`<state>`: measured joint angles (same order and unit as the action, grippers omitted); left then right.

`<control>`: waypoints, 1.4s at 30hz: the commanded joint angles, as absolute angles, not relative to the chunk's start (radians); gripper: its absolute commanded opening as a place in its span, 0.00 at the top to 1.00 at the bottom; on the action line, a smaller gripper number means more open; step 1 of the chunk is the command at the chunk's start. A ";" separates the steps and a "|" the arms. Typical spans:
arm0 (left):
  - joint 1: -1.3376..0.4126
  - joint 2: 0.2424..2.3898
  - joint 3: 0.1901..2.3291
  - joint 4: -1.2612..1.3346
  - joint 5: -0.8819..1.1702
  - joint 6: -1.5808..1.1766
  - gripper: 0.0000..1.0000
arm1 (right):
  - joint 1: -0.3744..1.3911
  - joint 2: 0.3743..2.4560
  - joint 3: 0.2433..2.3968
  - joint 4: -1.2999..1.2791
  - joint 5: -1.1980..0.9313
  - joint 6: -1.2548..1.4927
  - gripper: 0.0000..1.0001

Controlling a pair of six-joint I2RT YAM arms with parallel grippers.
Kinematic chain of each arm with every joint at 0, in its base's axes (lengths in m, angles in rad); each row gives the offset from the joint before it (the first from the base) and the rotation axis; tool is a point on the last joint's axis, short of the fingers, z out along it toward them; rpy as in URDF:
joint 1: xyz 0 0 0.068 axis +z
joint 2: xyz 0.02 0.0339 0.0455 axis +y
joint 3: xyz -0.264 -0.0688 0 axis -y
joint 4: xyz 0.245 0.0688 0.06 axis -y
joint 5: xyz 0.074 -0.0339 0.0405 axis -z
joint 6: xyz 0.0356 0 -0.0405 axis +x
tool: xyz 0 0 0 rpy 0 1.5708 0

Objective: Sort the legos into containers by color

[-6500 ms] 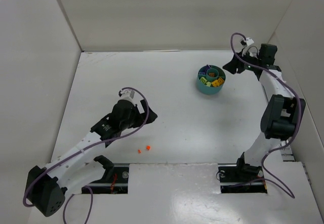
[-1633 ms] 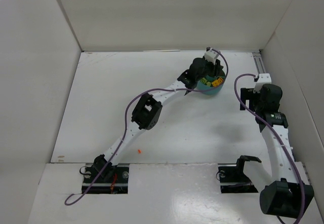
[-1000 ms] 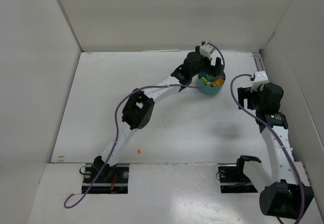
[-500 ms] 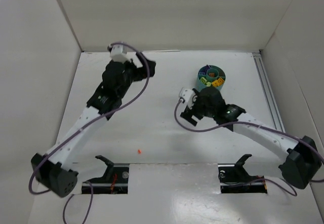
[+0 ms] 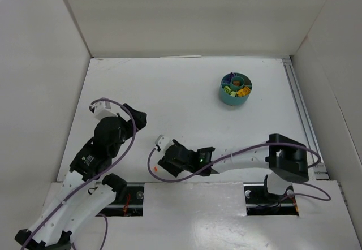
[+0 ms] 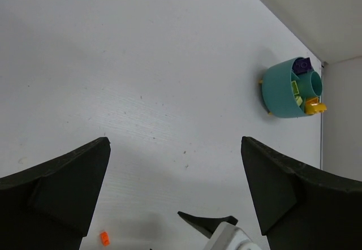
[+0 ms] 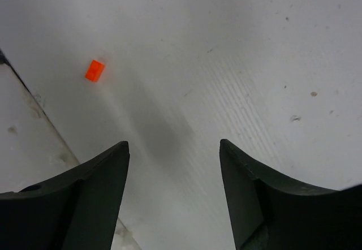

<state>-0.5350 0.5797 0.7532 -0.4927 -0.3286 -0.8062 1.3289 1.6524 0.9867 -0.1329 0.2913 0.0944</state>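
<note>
The teal dish (image 5: 236,89) stands at the far right, with yellow, green, purple and orange legos in its compartments; the left wrist view shows the dish (image 6: 291,89) too. One tiny orange lego (image 5: 154,169) lies on the table near the front edge. My right gripper (image 5: 163,166) hovers just right of it, open and empty. In the right wrist view the lego (image 7: 95,70) lies ahead and left of the right gripper (image 7: 172,143), outside the jaws. My left gripper (image 5: 134,116) is open and empty at the near left, and the orange lego (image 6: 104,238) shows low in its view.
White walls enclose the table on the left, back and right. The raised white ledge (image 7: 22,148) of the near edge runs close beside the right gripper. The right arm's forearm (image 5: 237,158) stretches along the front of the table.
The left arm pulled back from the dish to the near left. The right arm swung from the right side across to the orange lego at the front edge, and its jaws widened somewhat.
</note>
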 commanded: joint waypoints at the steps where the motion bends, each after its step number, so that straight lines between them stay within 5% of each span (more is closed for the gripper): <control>1: -0.537 0.572 0.796 -0.560 -0.373 -0.873 0.00 | 1.370 1.681 1.055 -0.072 0.468 0.372 0.31; 42: -0.537 0.474 0.818 -0.591 -0.364 -0.853 0.00 | 1.480 2.013 1.269 -0.060 0.529 0.604 0.68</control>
